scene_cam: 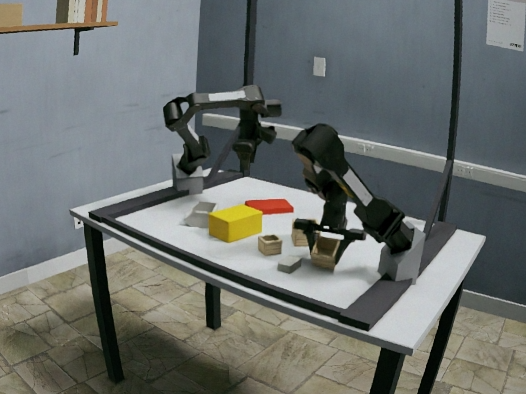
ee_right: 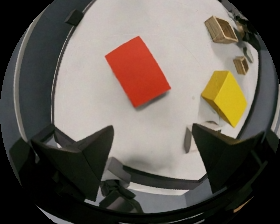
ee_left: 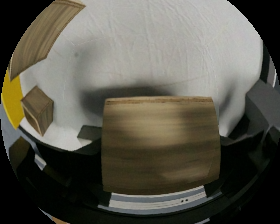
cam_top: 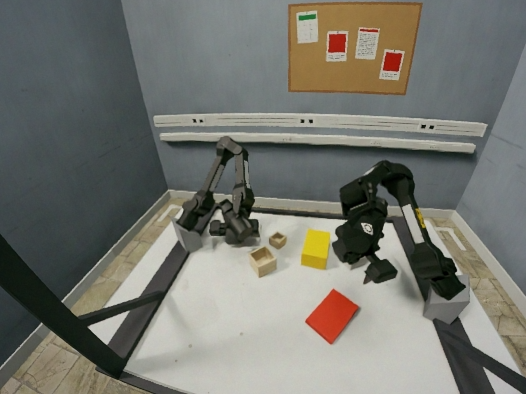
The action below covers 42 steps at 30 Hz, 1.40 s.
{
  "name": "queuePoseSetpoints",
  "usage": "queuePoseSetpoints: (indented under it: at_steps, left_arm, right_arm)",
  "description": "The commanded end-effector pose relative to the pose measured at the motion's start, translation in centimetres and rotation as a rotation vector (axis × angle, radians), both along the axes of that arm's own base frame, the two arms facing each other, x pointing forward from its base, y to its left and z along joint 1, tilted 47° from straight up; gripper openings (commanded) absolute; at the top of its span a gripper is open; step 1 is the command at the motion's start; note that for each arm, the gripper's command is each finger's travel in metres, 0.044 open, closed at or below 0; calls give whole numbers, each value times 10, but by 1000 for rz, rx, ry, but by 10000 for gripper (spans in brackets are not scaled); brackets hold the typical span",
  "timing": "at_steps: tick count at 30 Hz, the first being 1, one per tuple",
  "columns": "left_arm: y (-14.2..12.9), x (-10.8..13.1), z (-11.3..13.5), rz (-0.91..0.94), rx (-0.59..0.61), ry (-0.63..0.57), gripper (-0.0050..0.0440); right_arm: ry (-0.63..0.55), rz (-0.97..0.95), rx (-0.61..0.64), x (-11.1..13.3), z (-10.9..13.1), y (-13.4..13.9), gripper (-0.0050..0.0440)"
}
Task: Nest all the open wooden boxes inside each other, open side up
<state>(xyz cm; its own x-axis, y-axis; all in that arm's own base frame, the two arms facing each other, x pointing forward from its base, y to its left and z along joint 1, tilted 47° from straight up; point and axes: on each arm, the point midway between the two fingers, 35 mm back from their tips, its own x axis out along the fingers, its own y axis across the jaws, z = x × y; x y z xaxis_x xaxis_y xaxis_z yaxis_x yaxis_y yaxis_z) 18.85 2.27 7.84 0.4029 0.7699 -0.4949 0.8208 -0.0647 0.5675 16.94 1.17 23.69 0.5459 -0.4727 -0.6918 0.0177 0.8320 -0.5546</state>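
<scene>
Three open wooden boxes are waiting to be nested, and the nearest I am seeing, the middle-sized pale brown wooden box [scene_cam: 324, 261] [ee_left: 160, 145], is sitting between the left gripper's [cam_top: 235, 236] [scene_cam: 327, 252] [ee_left: 161, 145] [ee_right: 243, 32] jaws. They are gripping it by two opposite outer walls, presumably leaving its mouth free to receive the smallest. It is showing a closed side towards me, seemingly tilted, so it is probably needing levelling before being set on the white table [cam_top: 240, 357] [scene_cam: 400, 317] [ee_left: 150, 50] [ee_right: 165, 115]. A small grey block [scene_cam: 289, 264] [ee_left: 91, 133] [ee_right: 248, 54] is lying just beside it. The smallest light wooden box [cam_top: 277, 242] [scene_cam: 270, 248] [ee_left: 37, 110] [ee_right: 241, 65] is standing mouth up nearby, outside those jaws, and the biggest light wooden box [cam_top: 266, 267] [scene_cam: 300, 236] [ee_left: 45, 37] [ee_right: 220, 31] is resting just beyond, also mouth up. A yellow rectangular block [cam_top: 315, 249] [scene_cam: 235, 223] [ee_left: 11, 102] [ee_right: 225, 97] and a flat red block [cam_top: 332, 316] [scene_cam: 270, 206] [ee_right: 137, 72] are lying farther off, playing no evident part. Farthest away, the right gripper [cam_top: 371, 272] [scene_cam: 245, 167] [ee_right: 154, 129] is hanging wide open and holding nothing, well apart from every box.
</scene>
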Motion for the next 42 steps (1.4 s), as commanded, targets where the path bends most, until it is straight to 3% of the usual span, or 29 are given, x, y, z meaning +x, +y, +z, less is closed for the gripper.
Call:
queuePoseSetpoints:
  at_steps: [1, 25, 41, 42]
  left_arm:
    - [-3, 3, 1, 35, 40, -12, -50]
    - [-9, 9, -12, 236, 316, -28, -50]
    - [-7, 16, -21, 315, 412, -64, -50]
    - [-7, 16, -21, 315, 412, -64, 24]
  right_arm:
    - [-7, 1, 1, 0, 1, 1, 400]
    - [-7, 1, 1, 0, 1, 1, 400]
    - [-7, 1, 1, 0, 1, 1, 400]
    - [-7, 1, 1, 0, 1, 1, 400]
